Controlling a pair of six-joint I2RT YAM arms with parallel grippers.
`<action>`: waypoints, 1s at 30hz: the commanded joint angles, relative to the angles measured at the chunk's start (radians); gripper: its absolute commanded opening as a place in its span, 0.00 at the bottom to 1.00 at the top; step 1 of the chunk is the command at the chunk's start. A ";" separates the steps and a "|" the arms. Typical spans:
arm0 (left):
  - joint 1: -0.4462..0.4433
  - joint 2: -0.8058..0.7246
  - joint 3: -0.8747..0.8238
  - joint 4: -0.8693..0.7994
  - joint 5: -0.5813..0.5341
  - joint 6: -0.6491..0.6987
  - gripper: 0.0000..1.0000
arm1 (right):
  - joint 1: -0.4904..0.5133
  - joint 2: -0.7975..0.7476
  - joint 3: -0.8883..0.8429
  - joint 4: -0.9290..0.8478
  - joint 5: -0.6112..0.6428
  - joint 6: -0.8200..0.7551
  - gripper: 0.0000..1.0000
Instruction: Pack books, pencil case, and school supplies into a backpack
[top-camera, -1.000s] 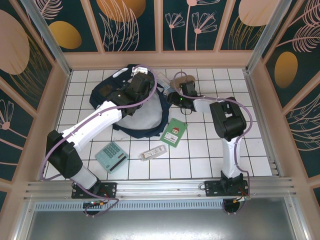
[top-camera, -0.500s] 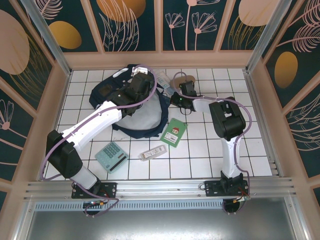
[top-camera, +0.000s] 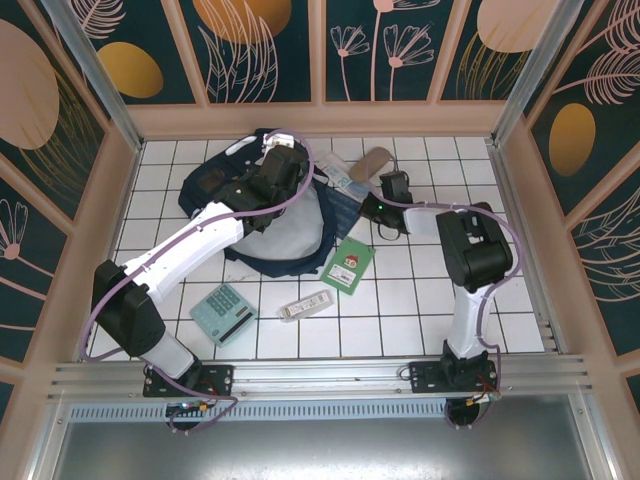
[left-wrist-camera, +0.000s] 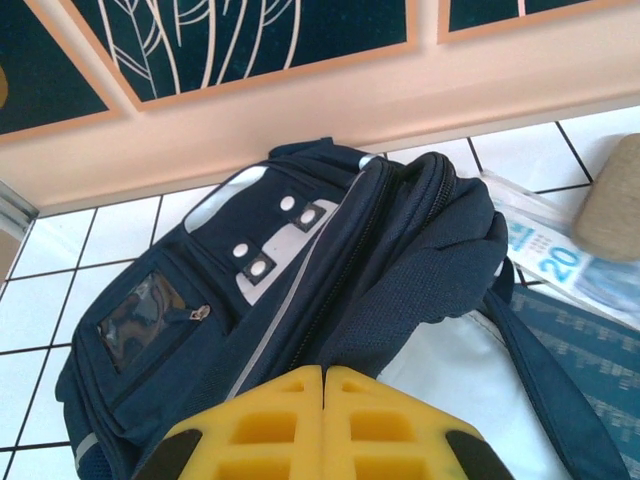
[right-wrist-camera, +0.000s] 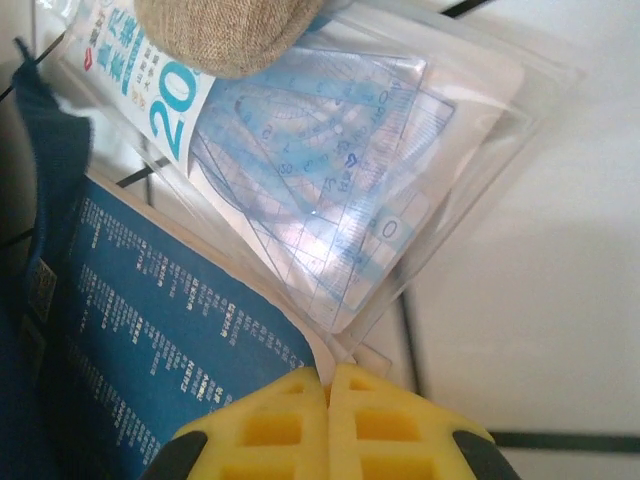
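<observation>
A white-tiled table sits within floral walls. The left gripper is closed tight on nothing. The right gripper is fully closed at the corner of the blue book.

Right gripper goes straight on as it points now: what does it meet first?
Probably the near corner of the clear packet, beside the blue book, just ahead of the right gripper; depth is unclear.

"20" on clear packet, blue book print unreadable
</observation>
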 joint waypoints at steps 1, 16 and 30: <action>0.015 -0.037 0.010 0.062 -0.081 0.001 0.00 | -0.041 -0.080 -0.071 -0.021 0.078 0.014 0.00; 0.016 -0.038 -0.022 0.120 -0.108 -0.008 0.00 | -0.158 -0.289 -0.294 -0.015 0.146 0.040 0.00; 0.017 0.022 0.011 0.120 -0.023 -0.048 0.00 | -0.258 -0.389 -0.374 -0.048 0.133 0.031 0.00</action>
